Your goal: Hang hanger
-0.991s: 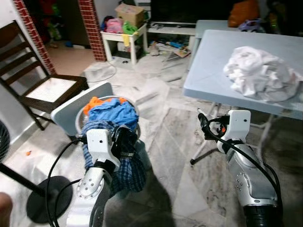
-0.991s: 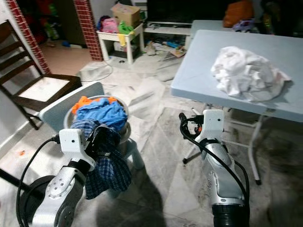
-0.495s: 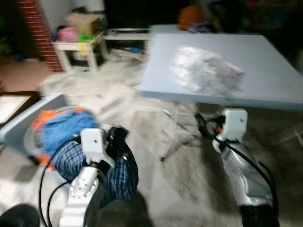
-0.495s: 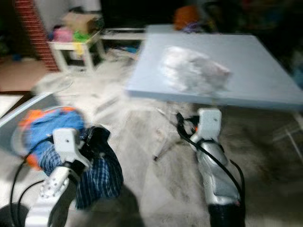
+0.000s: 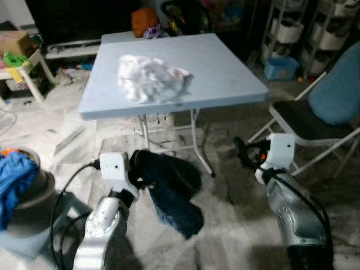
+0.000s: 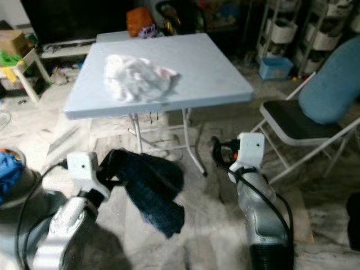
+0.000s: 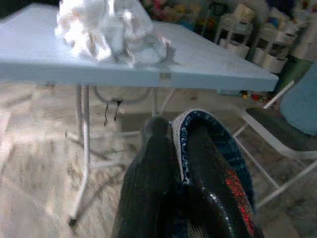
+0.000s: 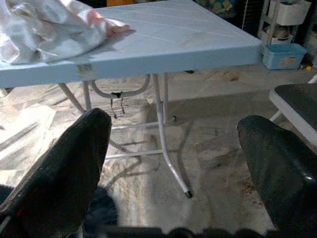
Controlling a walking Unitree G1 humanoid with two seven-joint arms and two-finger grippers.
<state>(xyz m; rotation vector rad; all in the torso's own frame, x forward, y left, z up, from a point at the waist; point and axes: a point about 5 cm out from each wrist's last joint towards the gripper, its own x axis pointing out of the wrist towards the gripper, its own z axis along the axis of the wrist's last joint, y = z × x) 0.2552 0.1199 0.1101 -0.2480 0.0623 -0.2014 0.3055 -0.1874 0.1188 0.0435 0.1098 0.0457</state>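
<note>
- My left gripper is clamped on a dark blue garment, its two black fingers pressed together with the patterned hem of the cloth pinched between them.
- The garment hangs from that grip in front of me, draping down and to my right, above the marbled floor.
- My right gripper is spread wide with nothing between its fingers, held low ahead of me and pointing toward the table legs.
- A light blue folding table stands just ahead; a crumpled white cloth lies on its top.
- A folding chair with a blue back stands to my right of the table.
- A basket holding blue cloth sits at my left.
- I cannot make out a hanger; the views are somewhat blurred.
</note>
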